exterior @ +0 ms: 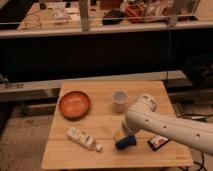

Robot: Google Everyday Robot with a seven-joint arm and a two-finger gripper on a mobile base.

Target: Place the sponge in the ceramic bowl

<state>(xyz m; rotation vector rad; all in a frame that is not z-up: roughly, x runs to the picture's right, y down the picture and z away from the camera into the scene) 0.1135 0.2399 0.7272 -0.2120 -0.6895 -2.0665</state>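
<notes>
Desk point(65, 155), wood top. Ceramic bowl point(75, 104) at back left, only its glazed inside showing. White cup point(119, 100) upright to its right; contents cannot be told. Sponge point(127, 141) lies on the desk at front centre, well apart from the bowl. Gripper point(121, 134) is above the sponge's left end, mostly hidden by the arm; whether it grips cannot be told. White bottle point(82, 138) lies front left, dark packet point(157, 142) just right of the sponge.

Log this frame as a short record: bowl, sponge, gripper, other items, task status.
table: wooden
bowl: orange-brown, rear left, nothing in it
sponge: dark blue, front centre on the table, apart from the bowl
gripper: above the sponge, mostly hidden by the arm
other items: white cup; white bottle lying front left; red-black packet
status: sponge not yet in bowl
</notes>
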